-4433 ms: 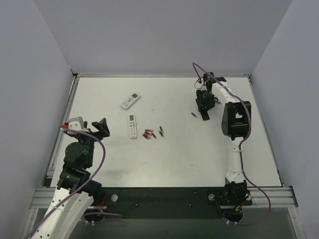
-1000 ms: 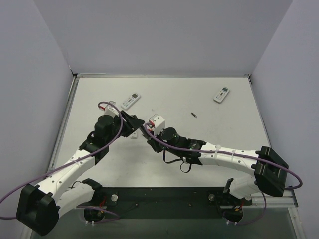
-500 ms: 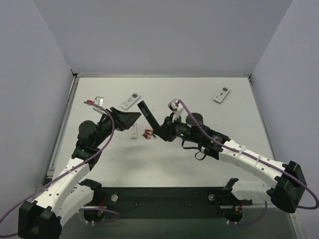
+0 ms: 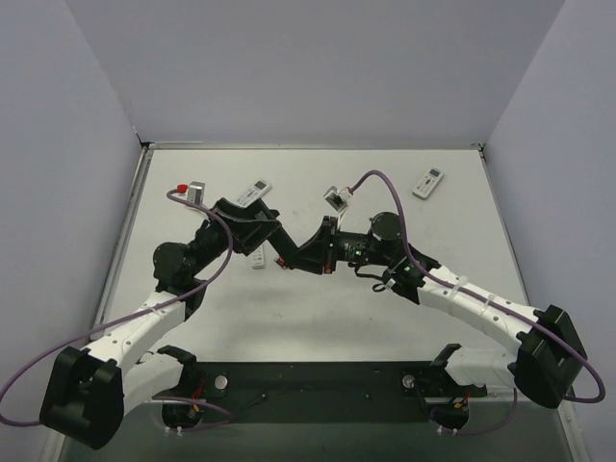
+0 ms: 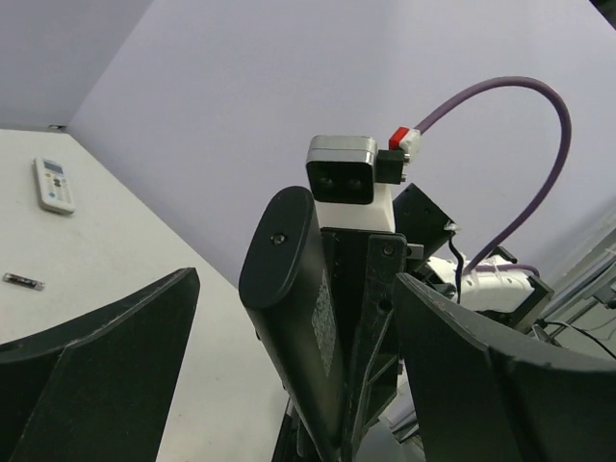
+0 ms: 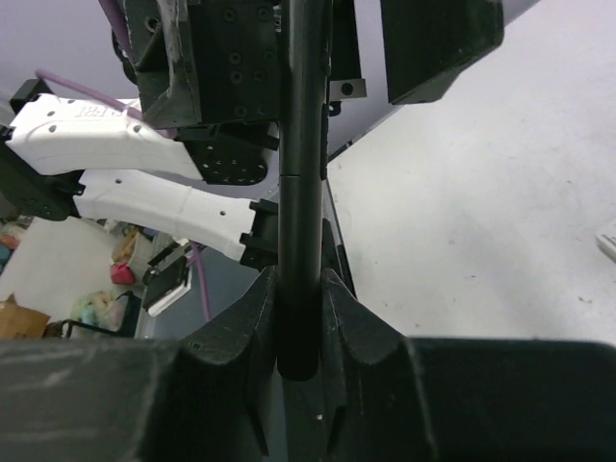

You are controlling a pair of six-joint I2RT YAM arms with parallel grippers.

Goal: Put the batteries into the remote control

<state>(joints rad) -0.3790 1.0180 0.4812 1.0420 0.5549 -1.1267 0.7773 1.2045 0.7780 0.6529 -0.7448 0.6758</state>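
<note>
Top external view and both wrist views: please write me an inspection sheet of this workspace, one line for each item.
Surface: white table, no spill seen.
Job's things: black slab, perhaps a remote, held off the table; three white remotes, the last partly under the left arm; one dark battery lying apart; other cells partly hidden.
Clutter: bags, a box and other items on the floor beyond the table.
Grippers: right gripper shut on the slab; left gripper open, fingers on either side of it, apart.
Cables: purple cables loop free.
Surroundings: plain walls on three sides.
</note>
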